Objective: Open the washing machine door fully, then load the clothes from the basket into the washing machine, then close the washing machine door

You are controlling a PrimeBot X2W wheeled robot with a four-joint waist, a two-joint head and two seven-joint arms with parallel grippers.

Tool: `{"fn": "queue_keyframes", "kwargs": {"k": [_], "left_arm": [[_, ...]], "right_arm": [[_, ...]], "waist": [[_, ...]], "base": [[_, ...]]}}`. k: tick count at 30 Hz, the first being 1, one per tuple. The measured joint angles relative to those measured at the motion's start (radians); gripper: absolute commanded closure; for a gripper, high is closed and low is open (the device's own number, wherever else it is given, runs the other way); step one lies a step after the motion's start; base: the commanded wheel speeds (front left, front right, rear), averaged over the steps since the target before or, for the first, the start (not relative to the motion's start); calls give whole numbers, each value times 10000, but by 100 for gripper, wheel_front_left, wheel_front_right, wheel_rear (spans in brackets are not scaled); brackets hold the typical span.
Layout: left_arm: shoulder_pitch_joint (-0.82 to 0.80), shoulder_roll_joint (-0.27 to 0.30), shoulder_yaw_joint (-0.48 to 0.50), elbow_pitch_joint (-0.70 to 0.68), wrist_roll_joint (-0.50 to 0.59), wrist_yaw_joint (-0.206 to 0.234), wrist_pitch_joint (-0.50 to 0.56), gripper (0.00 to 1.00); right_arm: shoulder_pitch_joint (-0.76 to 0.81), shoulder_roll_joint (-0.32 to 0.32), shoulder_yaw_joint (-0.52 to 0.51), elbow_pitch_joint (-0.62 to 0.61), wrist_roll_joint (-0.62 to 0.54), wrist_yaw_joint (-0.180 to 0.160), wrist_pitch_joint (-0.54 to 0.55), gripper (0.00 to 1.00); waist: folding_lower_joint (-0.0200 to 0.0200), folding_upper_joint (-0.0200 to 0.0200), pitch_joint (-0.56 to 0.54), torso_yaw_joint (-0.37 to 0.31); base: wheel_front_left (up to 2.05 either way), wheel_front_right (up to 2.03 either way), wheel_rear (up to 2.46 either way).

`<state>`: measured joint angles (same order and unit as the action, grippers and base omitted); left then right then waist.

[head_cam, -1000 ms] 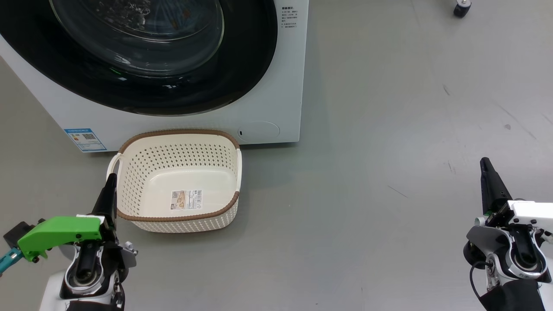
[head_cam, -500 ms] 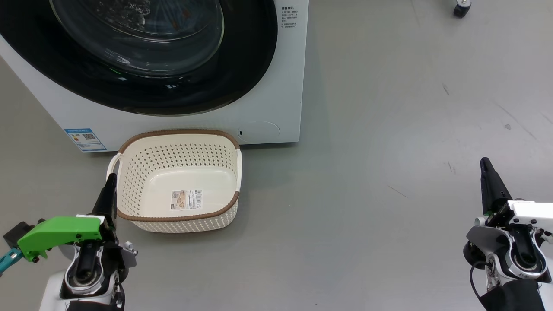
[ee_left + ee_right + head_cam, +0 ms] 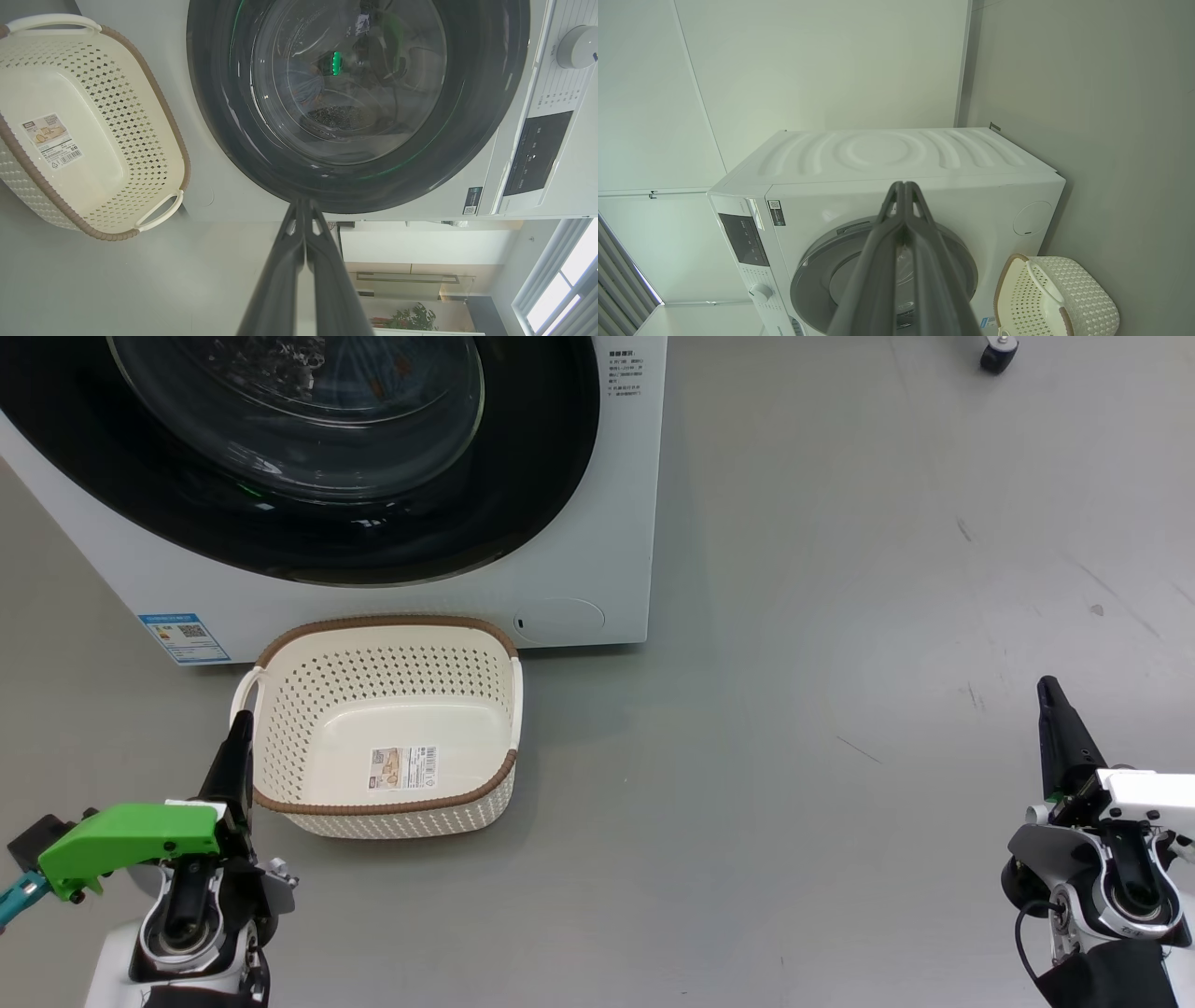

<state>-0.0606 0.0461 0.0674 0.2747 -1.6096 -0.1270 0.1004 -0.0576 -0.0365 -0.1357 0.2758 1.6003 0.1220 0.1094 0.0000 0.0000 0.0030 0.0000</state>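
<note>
Head view. The washing machine (image 3: 597, 588) stands at upper left on the grey floor (image 3: 794, 709). You see the washing machine door (image 3: 523, 504) shut flush against its front, the black rim ringing the glass bowl. The blue label sticker (image 3: 184, 637) sits at the machine's lower left corner and the round service flap (image 3: 560, 619) at its lower right.

The basket (image 3: 373, 686) rests on the floor just in front of the machine, below the door, with its base and the label sticker (image 3: 403, 769) uncovered.

Your left gripper (image 3: 243, 723) hangs at lower left with both fingers pressed together and nothing between them. A green housing (image 3: 131, 845) sits on its wrist. Its tip overlaps the basket's left rim here, and you cannot tell contact from this angle. Your right gripper (image 3: 1050, 695) hangs at lower right, well apart from the basket, its fingers likewise pressed tight on nothing. A caster wheel (image 3: 997, 353) shows at the top edge.

Left wrist view. The closed fingers point at the door's black rim, and the basket lies off to one side, clear of them. Behind the glass you can make out the clothes (image 3: 301, 88) dimly, as a bluish bundle inside the drum. A control dial (image 3: 577, 46) and a dark control panel (image 3: 537, 154) mark the machine's fascia.

Right wrist view. The closed fingers point at the machine's front, below its ribbed top panel (image 3: 878, 151).
</note>
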Motion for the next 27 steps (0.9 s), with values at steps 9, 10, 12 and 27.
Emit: {"fn": "queue_keyframes", "kwargs": {"k": [9, 10, 12, 27], "left_arm": [[0, -2, 2, 0, 0, 0, 0, 100], [0, -2, 2, 0, 0, 0, 0, 100], [0, -2, 2, 0, 0, 0, 0, 100], [-1, -2, 4, 0, 0, 0, 0, 100]], "right_arm": [[0, 0, 0, 0, 0, 0, 0, 100], [0, 0, 0, 0, 0, 0, 0, 100], [0, 0, 0, 0, 0, 0, 0, 100], [0, 0, 0, 0, 0, 0, 0, 100]], "waist": [[0, 0, 0, 0], [0, 0, 0, 0], [0, 0, 0, 0], [0, 0, 0, 0]], "base": [[0, 0, 0], [0, 0, 0], [0, 0, 0], [0, 0, 0]]}}
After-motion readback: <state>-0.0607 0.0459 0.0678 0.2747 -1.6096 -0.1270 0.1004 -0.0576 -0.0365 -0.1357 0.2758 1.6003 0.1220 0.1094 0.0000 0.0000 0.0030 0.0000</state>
